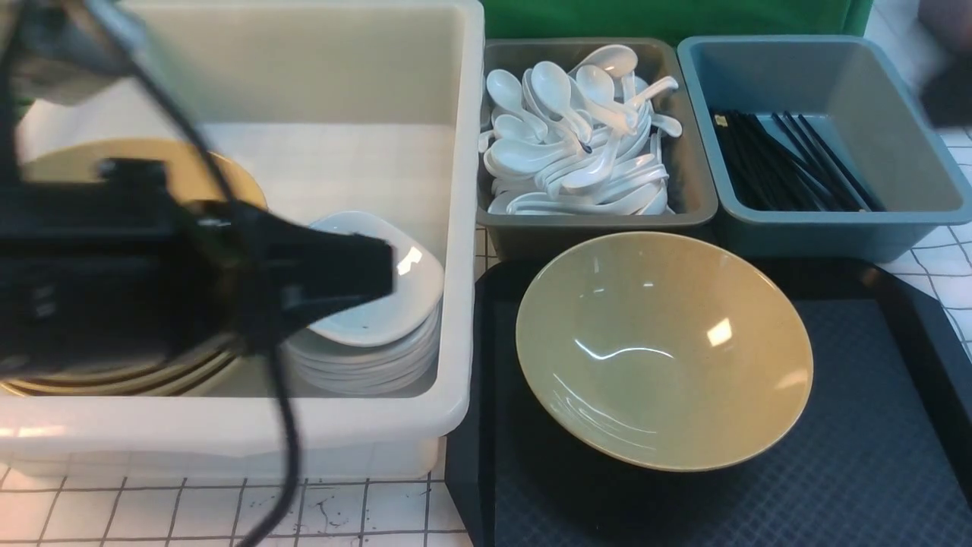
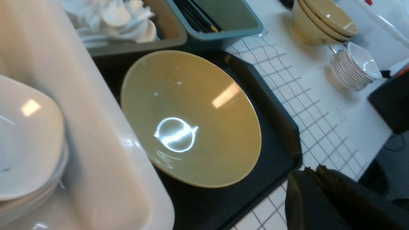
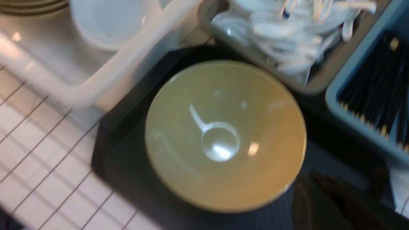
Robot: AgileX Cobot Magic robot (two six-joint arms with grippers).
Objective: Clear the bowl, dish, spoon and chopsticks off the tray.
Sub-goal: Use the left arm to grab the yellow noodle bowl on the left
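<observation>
Bowl (image 1: 664, 349) upright on tray (image 1: 873, 471), mouth upward.

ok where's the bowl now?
Front view, right of centre: the bowl sits on the tray, just in front of the spoon bin, beside the white tub.

A white table top (image 1: 152, 509) ruled with thin dark grid lines filled the front view at 7 o'clock and showed again at 3 o'clock. A flat green panel (image 1: 668, 15) stood behind it at 12 o'clock. Bright, even light lay on the table, leaving only soft shadows.
</observation>
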